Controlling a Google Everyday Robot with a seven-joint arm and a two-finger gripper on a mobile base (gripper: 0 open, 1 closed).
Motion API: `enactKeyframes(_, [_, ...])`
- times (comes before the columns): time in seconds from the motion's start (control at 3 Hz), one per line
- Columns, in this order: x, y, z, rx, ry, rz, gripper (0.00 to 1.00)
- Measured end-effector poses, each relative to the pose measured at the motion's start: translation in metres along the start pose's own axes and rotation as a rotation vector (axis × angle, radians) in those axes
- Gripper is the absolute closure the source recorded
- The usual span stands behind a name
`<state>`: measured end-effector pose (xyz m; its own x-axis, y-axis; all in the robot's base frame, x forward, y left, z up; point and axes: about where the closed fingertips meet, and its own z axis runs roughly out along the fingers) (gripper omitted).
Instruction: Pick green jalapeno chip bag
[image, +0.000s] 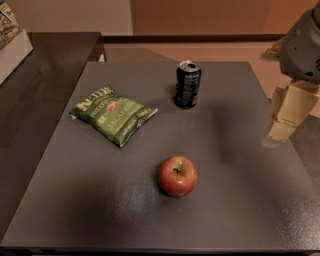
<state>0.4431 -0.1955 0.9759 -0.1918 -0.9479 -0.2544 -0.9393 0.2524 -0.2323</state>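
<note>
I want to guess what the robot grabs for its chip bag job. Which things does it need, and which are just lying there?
For the job:
green chip bag, lying flat on the left of the grey table
hand, at the table's right edge, away from the bag

Just lying about:
red apple, near the front
dark can, upright at the back

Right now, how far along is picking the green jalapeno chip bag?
Done: nothing; the green jalapeno chip bag lies on the table, untouched. In hand: the pincer hangs over the table's right edge, far from the bag. Left: reach, grasp, lift.
</note>
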Motion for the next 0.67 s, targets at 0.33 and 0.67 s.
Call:
enactKeyframes(0.33, [-0.035, -0.001, 0.01, -0.029, -0.074, -0.028, 0.0])
enactKeyframes(0.67, [-0.071, -0.003, 0.024, -0.058, -0.129, -0.066, 0.0])
